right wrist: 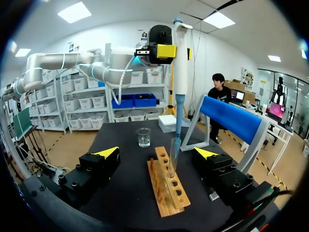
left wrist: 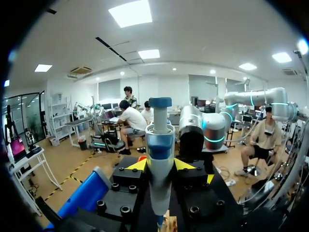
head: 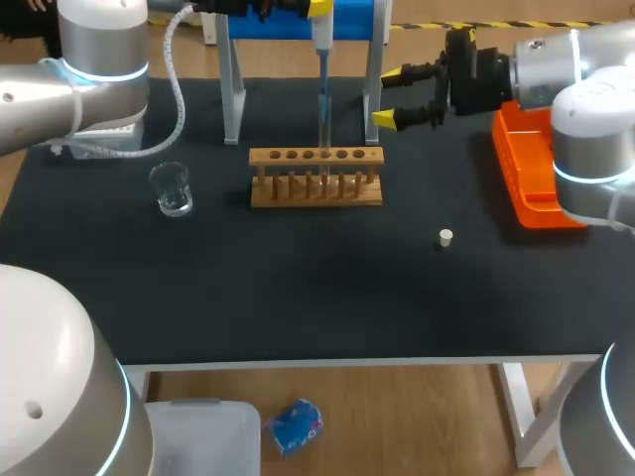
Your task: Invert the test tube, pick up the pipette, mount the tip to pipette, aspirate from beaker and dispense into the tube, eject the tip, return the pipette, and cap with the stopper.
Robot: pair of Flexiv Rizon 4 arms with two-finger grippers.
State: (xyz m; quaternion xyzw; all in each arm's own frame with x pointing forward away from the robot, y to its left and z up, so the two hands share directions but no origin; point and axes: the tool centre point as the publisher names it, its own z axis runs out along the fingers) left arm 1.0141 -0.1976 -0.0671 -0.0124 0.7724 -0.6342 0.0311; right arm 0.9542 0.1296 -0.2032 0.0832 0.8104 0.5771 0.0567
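the stopper (head: 445, 237) lies loose on the mat in the lower right of the head view, well apart from everything. a low sweep of your right arm could roll it away.

further back, the beaker (head: 172, 188) stands at the left, clear of the rack (head: 316, 196) in the middle. the main risk sits at that rack. the pipette (head: 323, 89) hangs upright with its tip at or just inside the mouth of the test tube (right wrist: 172, 157), so this looks like the dispensing step. if your left arm drifts sideways, the tip can lever on the glass rim and tilt the tube or drag the rack. if you lift too soon, drops fall on the wood. you can't tell from here whether the tip touches the glass.

your right gripper (head: 405, 96) hangs just right of the pipette in the upper middle, pointing left, fingers spread and holding nothing. in its own wrist view the rack lies ahead of it. pushing in from there could knock the tube.

farthest back, your left gripper (left wrist: 160, 166) comes in from the upper left and is clamped on the pipette body from both sides, at the top edge of the head view above the rack.
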